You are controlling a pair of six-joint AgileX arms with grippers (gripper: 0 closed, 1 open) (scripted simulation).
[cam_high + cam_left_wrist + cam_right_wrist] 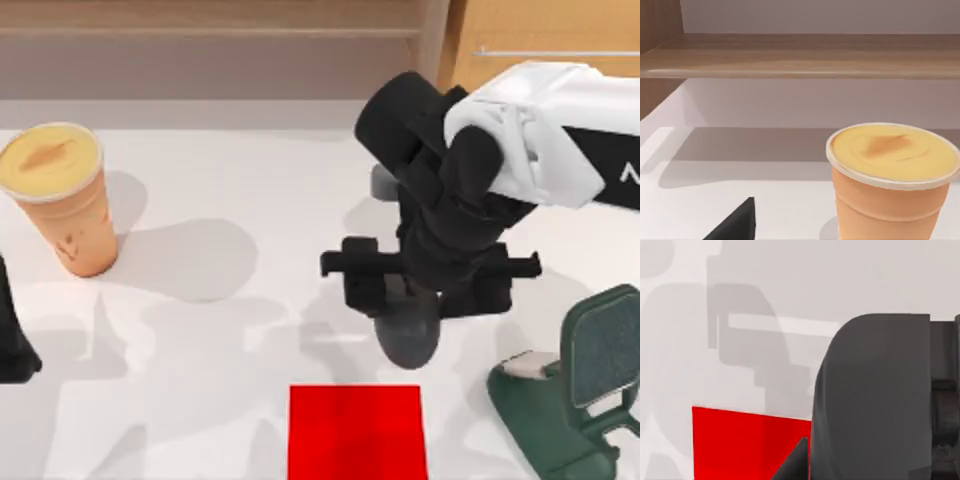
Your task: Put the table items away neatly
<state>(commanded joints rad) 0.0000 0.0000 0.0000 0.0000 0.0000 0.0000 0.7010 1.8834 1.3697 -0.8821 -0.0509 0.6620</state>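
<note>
My right gripper (410, 305) is shut on the dark grey computer mouse (408, 338), holding it just behind the red mat (358, 432) near the table's middle. In the right wrist view the mouse (875, 400) looms large, with the mat (740, 440) on the white table (790, 280) beneath it. The orange paper cup (62, 200) with its yellow lid stands upright at the back left of the table (230, 340). The left wrist view has the cup (892, 185) close by. My left gripper (12, 340) is parked at the left edge, in front of the cup.
A dark green phone stand (575, 400) sits at the front right, close to the right arm. A light wooden cabinet with a shelf (200, 50) runs along the back edge; the shelf (800, 62) is behind the cup.
</note>
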